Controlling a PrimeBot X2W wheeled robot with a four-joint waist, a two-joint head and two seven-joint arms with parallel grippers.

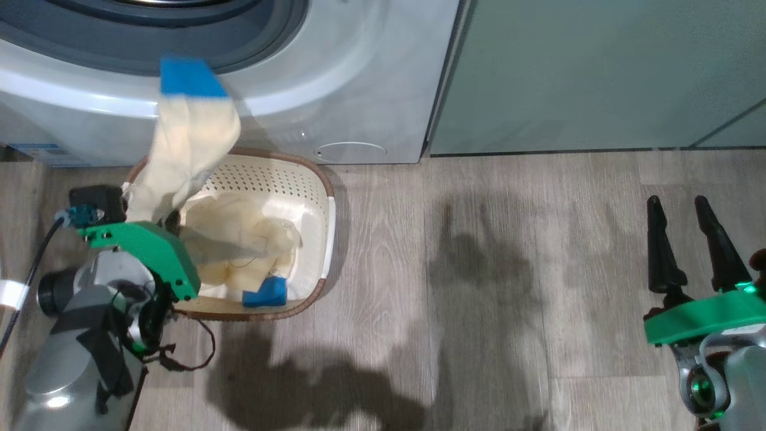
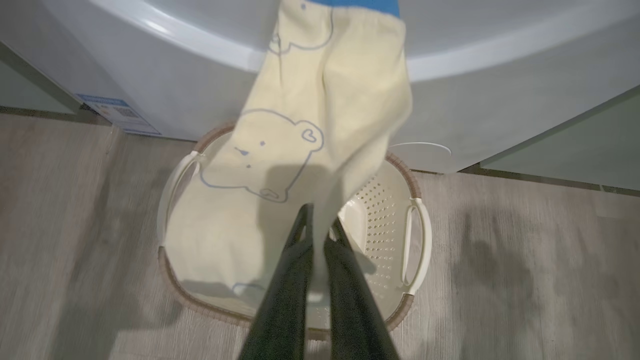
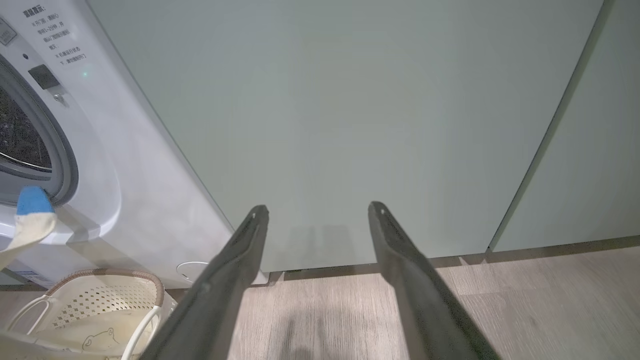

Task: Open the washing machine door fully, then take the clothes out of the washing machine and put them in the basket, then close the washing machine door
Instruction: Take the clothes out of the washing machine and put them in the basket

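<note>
Hanging straight above the basket (image 1: 269, 179), the left gripper (image 2: 317, 220) has its two dark fingers pinched nearly together on one end of a bear-print garment (image 2: 280, 150). The grip is placed there so that letting go would drop the cloth inside the brown rim, not onto the wooden floor (image 1: 479, 269) beside the basket. From the fingers the garment stretches away toward the washing machine (image 1: 359, 78), which stands just behind the basket. Its blue cuff (image 1: 191, 78) lies level with the lower lip of the grey rubber ring (image 3: 65, 165). I cannot tell whether that cuff rests on the lip or swings free in front of it, since the cloth is blurred.

A second cream garment (image 1: 251, 239) lies crumpled on the basket's bottom, its blue patch (image 1: 265, 296) at the basket's near wall, so this load is partly moved across.

Well to the right of the basket, the right gripper (image 1: 677, 203) is parked low over the floor, fingers spread wide and holding nothing. It faces the sage-green cabinet front (image 3: 350, 100). That keeps it clear of the left arm's path, and free, I would judge, for the door step.
</note>
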